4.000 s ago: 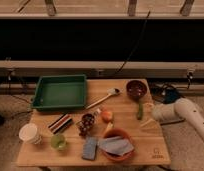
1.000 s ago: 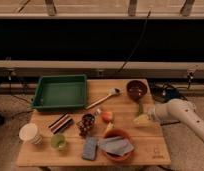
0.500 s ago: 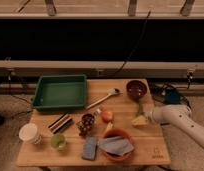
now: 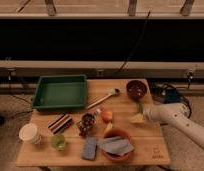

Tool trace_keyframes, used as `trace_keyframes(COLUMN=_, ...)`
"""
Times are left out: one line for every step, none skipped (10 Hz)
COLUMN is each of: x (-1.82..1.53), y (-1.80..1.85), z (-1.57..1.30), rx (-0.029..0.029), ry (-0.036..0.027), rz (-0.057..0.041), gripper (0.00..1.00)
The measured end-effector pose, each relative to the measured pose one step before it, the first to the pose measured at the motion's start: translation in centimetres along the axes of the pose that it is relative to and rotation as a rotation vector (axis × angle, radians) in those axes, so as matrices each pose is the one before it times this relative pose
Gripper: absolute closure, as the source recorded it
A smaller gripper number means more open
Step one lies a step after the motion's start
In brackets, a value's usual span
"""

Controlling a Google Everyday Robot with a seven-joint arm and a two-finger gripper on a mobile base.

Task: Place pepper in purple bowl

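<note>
Pepper (image 4: 140, 107): slim, green, lying on the desk (image 4: 150, 137) at its right side, just in front of the purple bowl (image 4: 136, 90). Its long axis runs from the bowl toward the front edge.
Hand (image 4: 137, 119): released, spread wide, at the pepper's near end; the pepper lies just beyond it, toward the bowl.
Change: the hand has shifted left onto the pepper's line; the pepper is unmoved.

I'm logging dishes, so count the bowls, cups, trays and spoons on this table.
Bowls: 2, purple bowl and orange bowl
Cups: 2, white cup and green cup
Trays: 1, green tray
Spoons: 1, wooden spoon
Total: 6
The hand is by the pepper, right side.
</note>
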Motion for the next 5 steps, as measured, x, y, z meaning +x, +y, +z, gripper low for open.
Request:
trace_keyframes(x=0.103, y=0.078, z=0.129, rx=0.00211, ry=0.00199, rz=-0.00374, gripper=0.22)
trace_keyframes(x=0.260, y=0.155, z=0.252, rx=0.01005, ry=0.00651, rz=-0.01032, gripper=0.34)
trace_keyframes(x=0.070, y=0.008, z=0.126, rx=0.00804, ry=0.00266, rz=-0.00325, gripper=0.44)
trace_keyframes(x=-0.078, y=-0.166, z=-0.024, rx=0.00686, ry=-0.00166, rz=0.00405, gripper=0.54)
trace_keyframes(x=-0.117, y=-0.445, z=-0.157, rx=0.00842, ry=-0.00249, rz=0.00476, gripper=0.64)
